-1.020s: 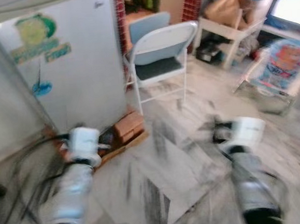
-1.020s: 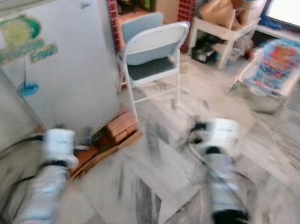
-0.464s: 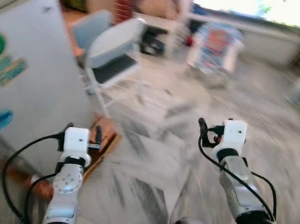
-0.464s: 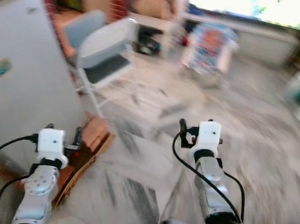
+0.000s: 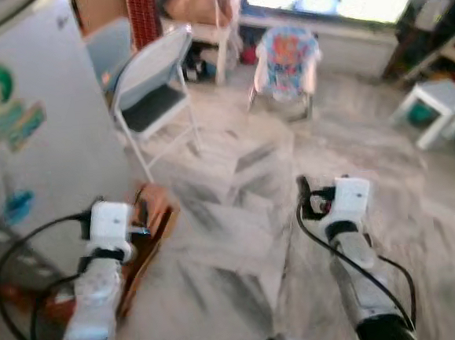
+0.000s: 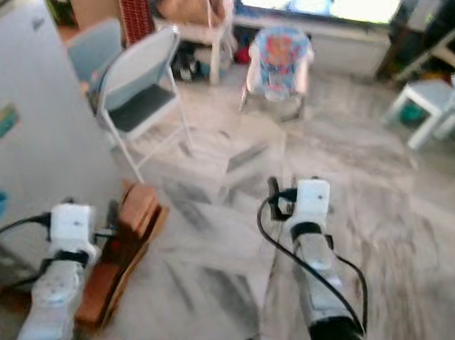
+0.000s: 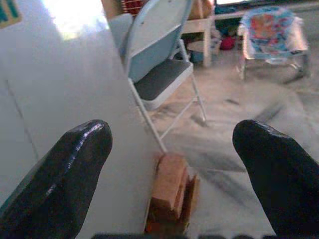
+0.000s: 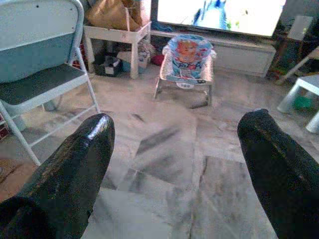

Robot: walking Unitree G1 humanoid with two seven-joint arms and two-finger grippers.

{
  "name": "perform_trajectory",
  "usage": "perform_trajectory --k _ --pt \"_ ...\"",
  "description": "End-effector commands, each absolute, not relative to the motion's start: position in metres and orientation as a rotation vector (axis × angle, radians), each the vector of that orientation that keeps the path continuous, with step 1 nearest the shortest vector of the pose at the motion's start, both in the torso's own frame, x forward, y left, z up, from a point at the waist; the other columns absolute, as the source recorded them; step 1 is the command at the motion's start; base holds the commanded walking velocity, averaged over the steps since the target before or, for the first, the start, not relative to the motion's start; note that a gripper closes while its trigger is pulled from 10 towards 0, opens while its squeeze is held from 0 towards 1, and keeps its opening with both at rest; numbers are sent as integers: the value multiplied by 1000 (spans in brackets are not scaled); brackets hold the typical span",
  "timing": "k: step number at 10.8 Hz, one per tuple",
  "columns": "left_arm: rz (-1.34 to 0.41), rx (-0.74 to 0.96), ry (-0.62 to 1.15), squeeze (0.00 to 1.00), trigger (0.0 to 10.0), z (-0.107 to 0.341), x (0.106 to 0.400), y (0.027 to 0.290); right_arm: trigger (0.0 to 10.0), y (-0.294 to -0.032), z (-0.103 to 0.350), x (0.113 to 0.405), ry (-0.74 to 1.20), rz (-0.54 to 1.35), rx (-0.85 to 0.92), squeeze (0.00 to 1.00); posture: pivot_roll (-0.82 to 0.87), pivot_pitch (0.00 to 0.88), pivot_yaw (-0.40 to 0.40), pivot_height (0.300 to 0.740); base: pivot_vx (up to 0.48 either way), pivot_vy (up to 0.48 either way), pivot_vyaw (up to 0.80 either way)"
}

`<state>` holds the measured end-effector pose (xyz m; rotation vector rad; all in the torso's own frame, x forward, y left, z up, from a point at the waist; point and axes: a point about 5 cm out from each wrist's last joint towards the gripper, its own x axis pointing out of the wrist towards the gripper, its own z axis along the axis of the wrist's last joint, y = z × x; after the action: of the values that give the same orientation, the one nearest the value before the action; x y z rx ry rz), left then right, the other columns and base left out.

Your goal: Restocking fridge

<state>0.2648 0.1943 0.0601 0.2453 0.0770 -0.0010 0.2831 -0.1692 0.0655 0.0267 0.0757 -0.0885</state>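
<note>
The white fridge [image 5: 28, 138], with green and blue stickers on it, stands at my left, and its door cannot be made out for certain. My left gripper [image 5: 143, 216] is held out at waist height close to the fridge, fingers [image 7: 65, 169] open with nothing between them. My right gripper [image 5: 303, 192] hovers over the marble floor, fingers [image 8: 70, 164] spread open and empty. No item for the fridge shows in either gripper.
A grey folding chair [image 5: 151, 81] stands just beyond the fridge. Bricks on a wooden board [image 5: 151, 223] lie at the fridge's foot. Farther off are a baby bouncer [image 5: 283, 59], a cluttered white table [image 5: 210, 31] and a white stool [image 5: 437, 105]. Marble floor [image 5: 239, 216] lies between.
The whole picture has swung to the right, so the fridge sits further left and the stool has come into view. Both arms keep their pose with open fingers.
</note>
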Motion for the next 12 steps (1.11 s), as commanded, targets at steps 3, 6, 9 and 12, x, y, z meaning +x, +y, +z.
perform_trajectory --k 3,6,9,12 --pt "-32 237 61 0 10000 62 265 180 10000 -183 66 283 76 -116 -4 0 131 60 -60 740 0 480 -138" --pt "-34 240 66 0 10000 62 261 178 10000 -182 65 283 80 -109 -13 0 131 61 -62 740 0 480 0" --pt "-100 212 41 0 10000 63 254 171 10000 -182 66 284 80 -104 -18 0 135 65 -70 740 0 146 0" --pt "-87 241 101 0 10000 51 245 178 10000 -183 66 285 81 -97 -25 0 139 68 -75 740 0 0 0"
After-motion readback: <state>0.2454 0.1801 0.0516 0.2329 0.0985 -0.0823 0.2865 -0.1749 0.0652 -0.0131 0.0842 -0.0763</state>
